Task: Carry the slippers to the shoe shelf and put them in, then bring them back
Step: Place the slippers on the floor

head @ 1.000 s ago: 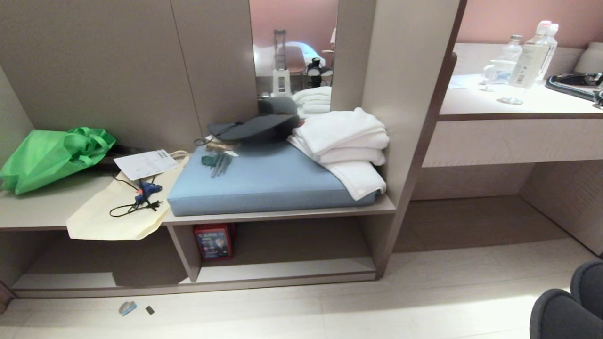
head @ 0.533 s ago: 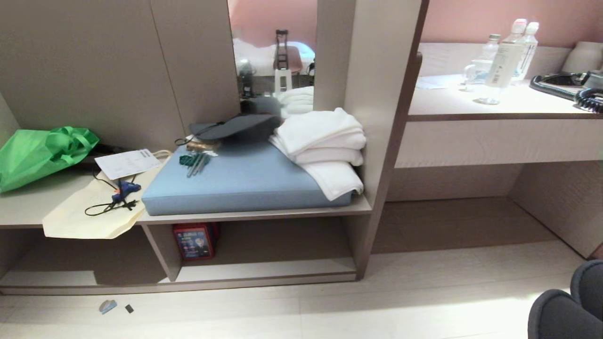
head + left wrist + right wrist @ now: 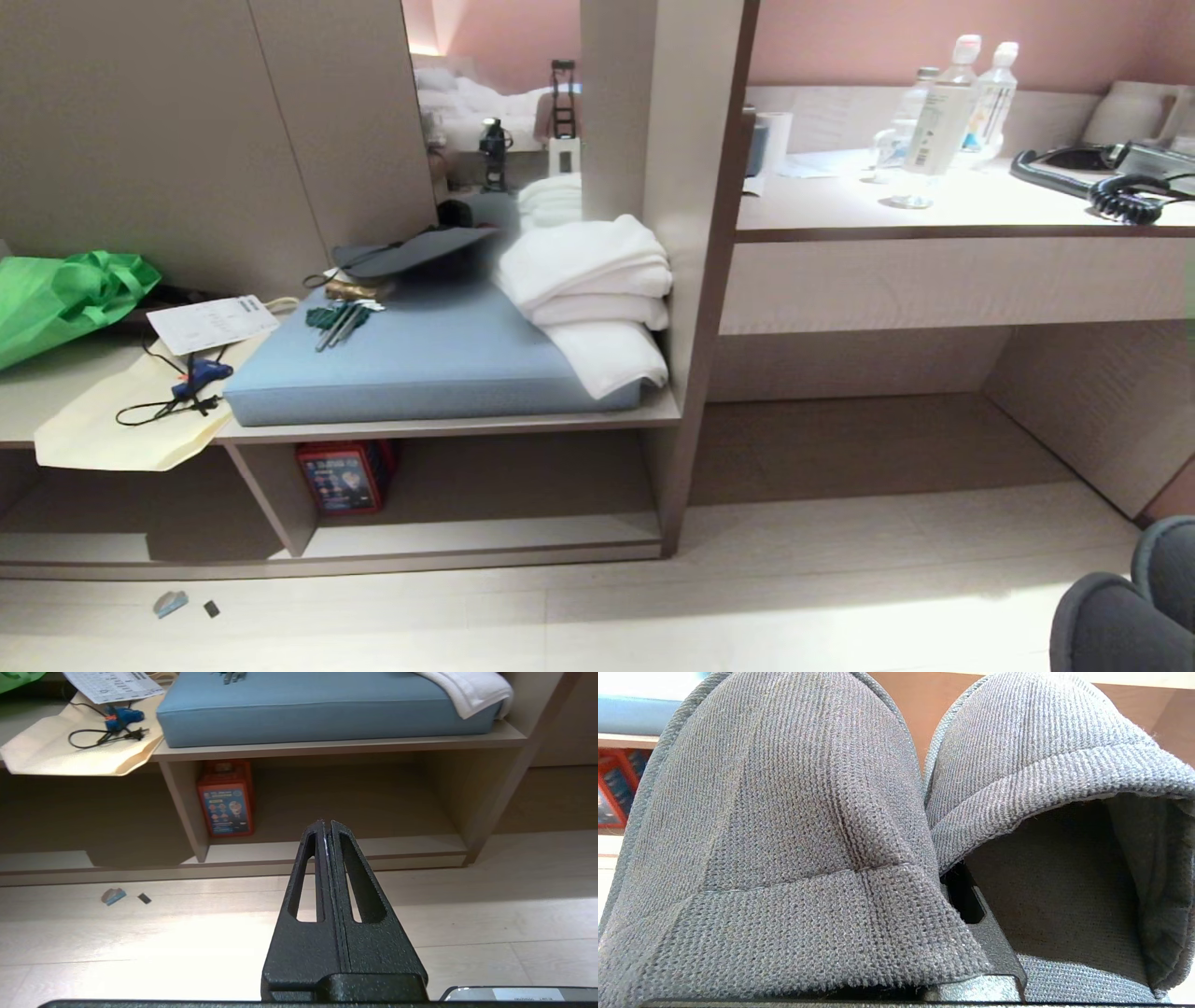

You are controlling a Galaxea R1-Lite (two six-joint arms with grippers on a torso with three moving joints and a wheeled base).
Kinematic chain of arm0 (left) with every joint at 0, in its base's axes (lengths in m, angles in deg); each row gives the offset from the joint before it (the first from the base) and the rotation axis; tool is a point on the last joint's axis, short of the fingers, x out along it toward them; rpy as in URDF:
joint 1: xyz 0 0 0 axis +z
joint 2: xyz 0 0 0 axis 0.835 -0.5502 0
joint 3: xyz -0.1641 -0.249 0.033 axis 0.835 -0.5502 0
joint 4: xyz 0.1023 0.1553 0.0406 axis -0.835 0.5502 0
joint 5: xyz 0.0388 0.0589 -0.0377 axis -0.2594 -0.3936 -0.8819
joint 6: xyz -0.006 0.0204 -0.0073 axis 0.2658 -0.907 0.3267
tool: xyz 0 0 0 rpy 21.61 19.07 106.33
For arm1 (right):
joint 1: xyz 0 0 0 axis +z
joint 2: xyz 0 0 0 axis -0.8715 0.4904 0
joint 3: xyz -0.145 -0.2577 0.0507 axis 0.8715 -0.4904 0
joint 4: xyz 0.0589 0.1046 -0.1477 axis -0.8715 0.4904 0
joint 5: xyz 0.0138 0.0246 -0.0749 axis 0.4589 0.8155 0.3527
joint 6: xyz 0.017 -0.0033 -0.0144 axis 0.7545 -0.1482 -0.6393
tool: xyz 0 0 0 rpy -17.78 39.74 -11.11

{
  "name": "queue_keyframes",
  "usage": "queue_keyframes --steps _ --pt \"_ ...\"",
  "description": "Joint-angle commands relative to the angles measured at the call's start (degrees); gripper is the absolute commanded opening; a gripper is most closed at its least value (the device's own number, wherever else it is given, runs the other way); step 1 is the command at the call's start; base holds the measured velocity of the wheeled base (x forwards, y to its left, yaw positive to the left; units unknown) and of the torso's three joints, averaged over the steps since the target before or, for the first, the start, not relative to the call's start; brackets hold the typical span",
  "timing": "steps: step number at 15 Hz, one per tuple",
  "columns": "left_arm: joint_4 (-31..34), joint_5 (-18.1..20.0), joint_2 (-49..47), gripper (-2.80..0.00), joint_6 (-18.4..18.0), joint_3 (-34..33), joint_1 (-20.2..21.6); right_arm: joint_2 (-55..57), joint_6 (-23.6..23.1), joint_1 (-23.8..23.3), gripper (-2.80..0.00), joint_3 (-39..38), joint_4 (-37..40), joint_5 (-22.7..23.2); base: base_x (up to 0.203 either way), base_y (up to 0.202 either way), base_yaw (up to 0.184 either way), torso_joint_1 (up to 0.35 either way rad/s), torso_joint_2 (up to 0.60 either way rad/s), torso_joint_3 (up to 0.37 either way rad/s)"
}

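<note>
Carry leg: right tool [image 3: 971, 933] pinches both slippers [image 3: 784, 812] together, left tool [image 3: 326, 830] pressed together and idle, shoe shelf [image 3: 485, 539] ahead and low; next probably line up with its open bay and lower.

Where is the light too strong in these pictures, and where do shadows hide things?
Head view: glare on the desk top; the shoe shelf is dim inside. Left wrist view: a bright patch washes out the floor beside the shut left gripper. Right wrist view: the slippers fill the frame, openings dark.
</note>
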Motion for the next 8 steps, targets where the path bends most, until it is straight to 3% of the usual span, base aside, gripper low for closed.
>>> queue_keyframes --steps 1,8 --pt "-0.01 0.00 0.01 -2.80 0.01 0.00 0.02 0.09 0.00 0.02 -2.80 -0.04 -0.01 0.04 0.000 -0.195 0.004 0.002 0.00 -0.002" --pt "-0.01 0.00 0.01 -2.80 0.01 0.00 0.02 0.09 -0.35 0.02 -2.80 -0.09 -0.01 0.18 0.000 -0.197 0.003 0.001 0.00 0.001"
